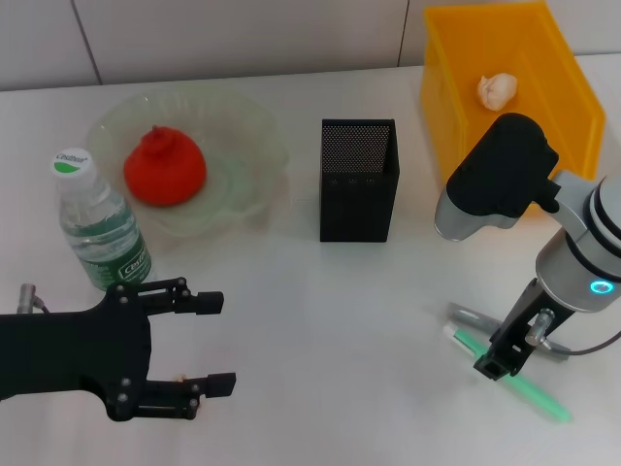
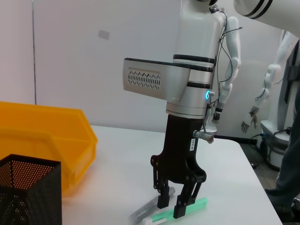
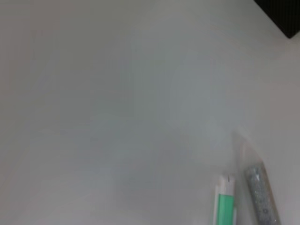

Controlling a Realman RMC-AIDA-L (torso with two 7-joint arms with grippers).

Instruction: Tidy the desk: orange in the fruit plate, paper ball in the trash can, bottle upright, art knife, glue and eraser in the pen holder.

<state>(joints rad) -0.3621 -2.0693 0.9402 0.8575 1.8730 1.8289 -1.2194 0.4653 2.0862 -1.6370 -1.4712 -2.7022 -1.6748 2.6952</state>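
Jaws of our right gripper point(image 1: 493, 366) stand spread, straddling the green glue stick point(image 1: 514, 383) beside the art knife point(image 1: 480, 316) on the surface. Our left gripper point(image 1: 218, 345) hovers open near the upright bottle point(image 1: 100, 225). We see the orange point(image 1: 163, 167) in the fruit plate point(image 1: 247, 136), the paper ball point(image 1: 497, 90) in the trash can point(image 1: 446, 78).

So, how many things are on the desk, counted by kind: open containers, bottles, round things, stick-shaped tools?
Open containers: 3 (pale-green glass fruit plate, black mesh pen holder, yellow plastic trash can)
Bottles: 1 (clear plastic bottle)
Round things: 2 (red-orange orange, white paper ball)
Stick-shaped tools: 2 (green stick, grey stick)
Total: 8
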